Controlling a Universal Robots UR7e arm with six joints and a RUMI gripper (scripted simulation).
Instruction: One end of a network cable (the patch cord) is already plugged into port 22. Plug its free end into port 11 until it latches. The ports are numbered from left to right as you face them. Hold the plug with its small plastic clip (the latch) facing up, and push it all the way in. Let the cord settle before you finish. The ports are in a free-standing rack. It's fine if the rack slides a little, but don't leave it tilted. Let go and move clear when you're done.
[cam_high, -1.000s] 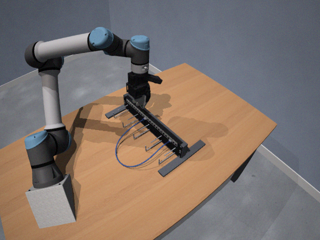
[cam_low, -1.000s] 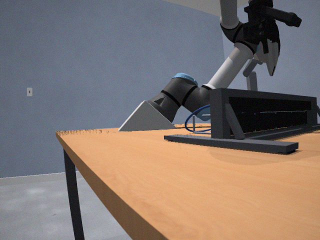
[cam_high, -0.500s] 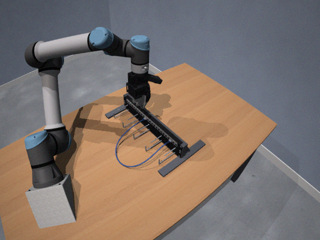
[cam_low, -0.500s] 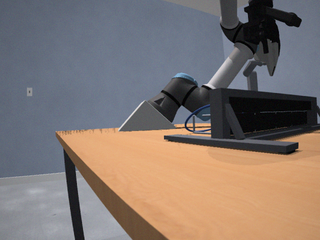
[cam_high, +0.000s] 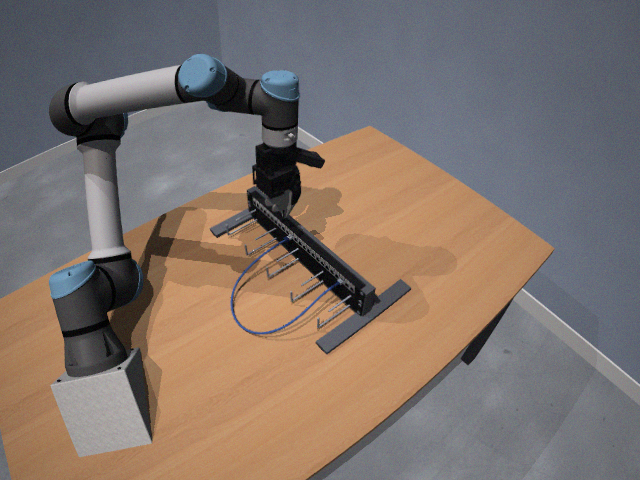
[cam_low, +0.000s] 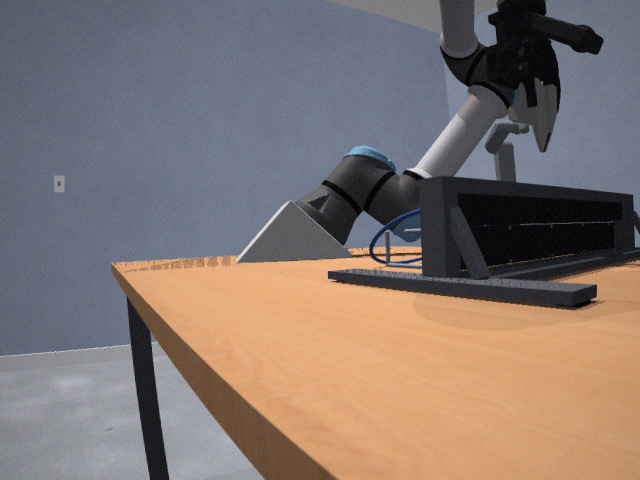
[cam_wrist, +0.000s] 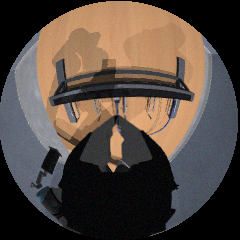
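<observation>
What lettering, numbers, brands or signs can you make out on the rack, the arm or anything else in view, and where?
No text reads in any view.
Rack: no port numbers legible; the port row is too small and blurred.
Arm: no brand or label readable.
Wall plate: no lettering legible.
</observation>
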